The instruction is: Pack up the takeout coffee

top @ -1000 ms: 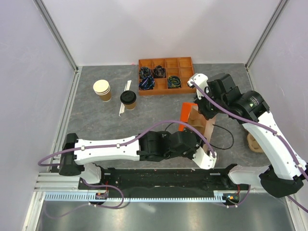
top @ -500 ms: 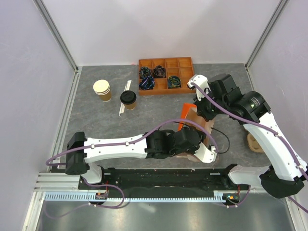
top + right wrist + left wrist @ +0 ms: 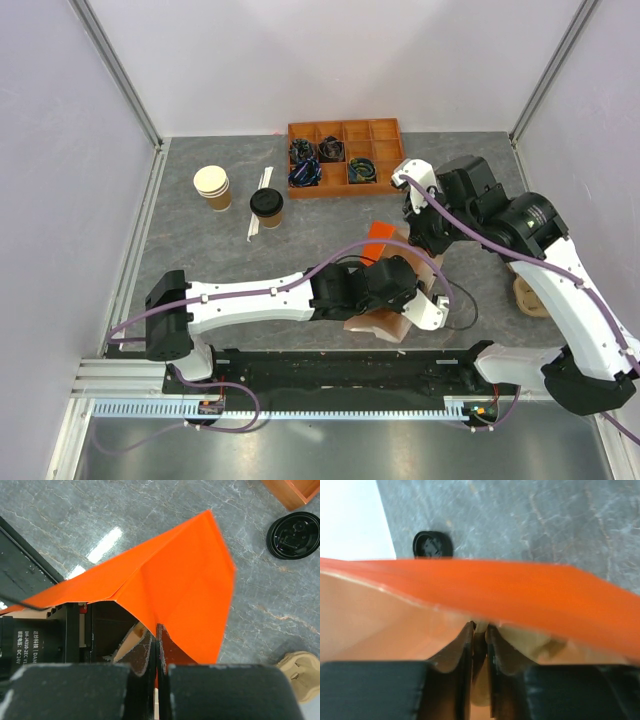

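The takeout coffee [image 3: 266, 207], a tan cup with a black lid, stands upright at the far left of the table, well away from both grippers. An orange paper bag [image 3: 380, 240] with a tan inside hangs tilted between the two arms in the middle. My left gripper [image 3: 480, 627] is shut on a thin tan edge of the bag [image 3: 520, 590]. The right gripper [image 3: 157, 630] is shut on the bag's orange upper rim [image 3: 185, 580]. In the top view the left gripper [image 3: 425, 308] sits at the bag's near side and the right gripper [image 3: 420, 240] at its far side.
A stack of lidless tan cups [image 3: 212, 187] stands left of the coffee, with a white strip [image 3: 258, 212] between them. An orange compartment tray [image 3: 345, 158] is at the back. A loose black lid [image 3: 294, 535] lies near it. A cardboard cup carrier [image 3: 527, 295] sits at the right.
The left gripper's jaws have closed onto the bag's edge. The bag still hangs between the two arms. The right gripper has kept its grip.
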{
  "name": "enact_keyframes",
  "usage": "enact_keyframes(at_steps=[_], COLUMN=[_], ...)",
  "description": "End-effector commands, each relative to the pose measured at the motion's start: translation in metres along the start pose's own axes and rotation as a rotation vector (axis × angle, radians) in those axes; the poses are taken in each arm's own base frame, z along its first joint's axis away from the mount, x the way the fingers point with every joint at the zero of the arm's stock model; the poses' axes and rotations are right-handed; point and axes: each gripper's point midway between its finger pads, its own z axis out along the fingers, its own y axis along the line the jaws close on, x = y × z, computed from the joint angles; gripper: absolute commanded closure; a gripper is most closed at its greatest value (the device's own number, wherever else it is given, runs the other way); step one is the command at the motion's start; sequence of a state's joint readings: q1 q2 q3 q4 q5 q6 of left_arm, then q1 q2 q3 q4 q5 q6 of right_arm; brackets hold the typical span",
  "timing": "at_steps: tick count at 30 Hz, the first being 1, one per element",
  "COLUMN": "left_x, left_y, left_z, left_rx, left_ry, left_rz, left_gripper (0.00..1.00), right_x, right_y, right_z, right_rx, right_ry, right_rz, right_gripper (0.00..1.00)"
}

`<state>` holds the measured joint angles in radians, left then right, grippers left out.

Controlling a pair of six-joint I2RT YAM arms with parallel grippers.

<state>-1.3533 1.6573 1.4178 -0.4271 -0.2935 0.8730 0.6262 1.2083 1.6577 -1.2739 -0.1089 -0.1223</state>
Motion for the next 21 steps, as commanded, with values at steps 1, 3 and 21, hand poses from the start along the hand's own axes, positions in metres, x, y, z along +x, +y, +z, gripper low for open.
enact_keyframes(at_steps=[1, 3, 21], left_x=[-0.020, -0.022, -0.040], left_y=[0.012, 0.008, 0.039], left_z=[-0.018, -0.022, -0.054], left_rx=[0.034, 0.065, -0.031], left_ry=[-0.074, -0.075, -0.085], left_rz=[-0.009, -0.019, -0.020], left_gripper=[0.89, 0.97, 0.98], right_x=[-0.007, -0.006, -0.017], right_y=[0.006, 0.006, -0.003], right_z=[-0.012, -0.012, -0.011], right_rx=[-0.018, -0.018, 0.043], right_ry=[-0.053, -0.053, -0.088], right_rz=[0.001, 0.000, -0.020], right_gripper=[1.00, 1.00, 1.00])
